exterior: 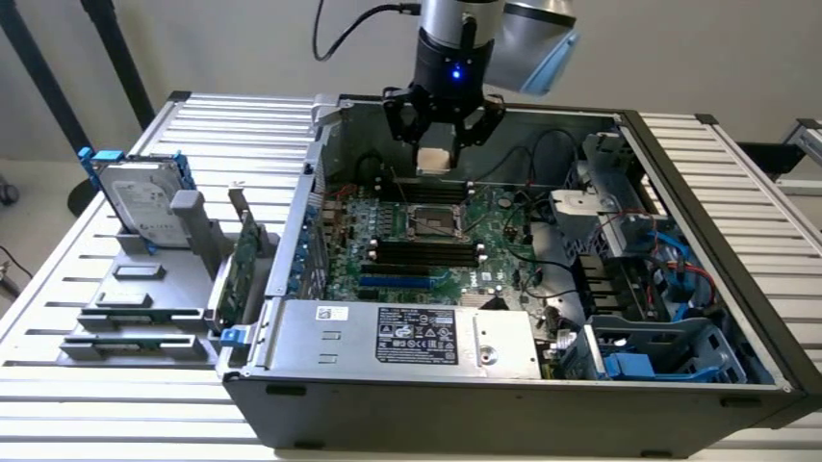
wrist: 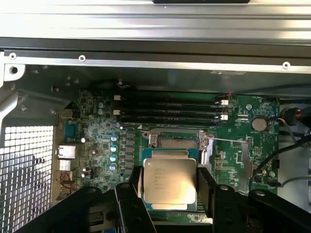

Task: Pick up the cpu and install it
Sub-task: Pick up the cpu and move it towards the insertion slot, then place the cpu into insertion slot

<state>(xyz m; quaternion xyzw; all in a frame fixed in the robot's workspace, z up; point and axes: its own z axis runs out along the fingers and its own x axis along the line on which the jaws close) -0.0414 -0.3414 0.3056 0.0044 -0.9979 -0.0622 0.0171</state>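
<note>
Cpu (wrist: 167,180), square, silver top facing the wrist, gripped by opposite edges in the tool (wrist: 169,188).

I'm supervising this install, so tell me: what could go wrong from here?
1. The cpu, pinched at its edges by the gripper, hangs above the socket; a slip could drop it onto the motherboard.
2. Lowered slightly askew, it might seat crooked in the socket.
</note>
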